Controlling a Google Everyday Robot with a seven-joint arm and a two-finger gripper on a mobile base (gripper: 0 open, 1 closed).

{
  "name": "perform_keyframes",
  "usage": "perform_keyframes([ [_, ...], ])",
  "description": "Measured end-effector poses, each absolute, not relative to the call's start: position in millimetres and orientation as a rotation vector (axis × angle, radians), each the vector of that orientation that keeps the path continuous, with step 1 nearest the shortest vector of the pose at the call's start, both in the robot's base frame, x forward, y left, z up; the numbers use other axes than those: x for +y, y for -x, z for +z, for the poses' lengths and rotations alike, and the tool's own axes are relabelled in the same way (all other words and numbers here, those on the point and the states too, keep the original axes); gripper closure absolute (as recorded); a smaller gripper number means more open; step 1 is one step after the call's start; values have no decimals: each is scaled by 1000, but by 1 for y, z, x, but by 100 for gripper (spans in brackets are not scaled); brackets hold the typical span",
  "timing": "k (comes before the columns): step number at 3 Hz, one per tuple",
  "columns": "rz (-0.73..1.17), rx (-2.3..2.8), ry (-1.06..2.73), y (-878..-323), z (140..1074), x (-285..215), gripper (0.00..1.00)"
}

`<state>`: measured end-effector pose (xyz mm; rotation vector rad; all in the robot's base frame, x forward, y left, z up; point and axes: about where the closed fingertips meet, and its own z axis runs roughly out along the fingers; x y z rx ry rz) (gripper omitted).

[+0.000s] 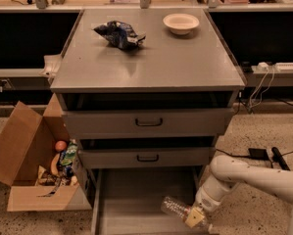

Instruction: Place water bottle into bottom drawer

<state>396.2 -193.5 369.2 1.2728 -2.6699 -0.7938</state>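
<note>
The bottle [175, 209] looks light and probably empty or near empty. It is thin clear plastic that gives under a squeeze, and its ribs offer some purchase on an otherwise slick wall. It is not fragile, but being round it will likely roll once it lies on a flat floor. The best hold is across the ribbed body or near one end, firm enough to keep it from slipping without crushing it.

The hand [196, 218] is low at the right front of the cabinet. It is clamped on the bottle's right end, whose tip shows past the fingers. The bottle juts left at a slant over the floor of the open bottom drawer [136, 199]. Whether it touches that floor I cannot tell.

Counted:
- one bottle
- three drawers, the upper two [148, 123] [147, 157] with black handles
- on the surface [151, 67], one white bowl [181, 23] and one crumpled blue bag [119, 34]
- left of the cabinet, one open box [18, 146] holding several small items
</note>
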Motion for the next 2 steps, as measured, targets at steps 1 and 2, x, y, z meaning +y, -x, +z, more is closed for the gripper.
perform_keyframes([
  [1,-712,-2699,-1269,-411,335,-186,100],
  [2,-657,-2783,-1260,-440,288,-179,100],
])
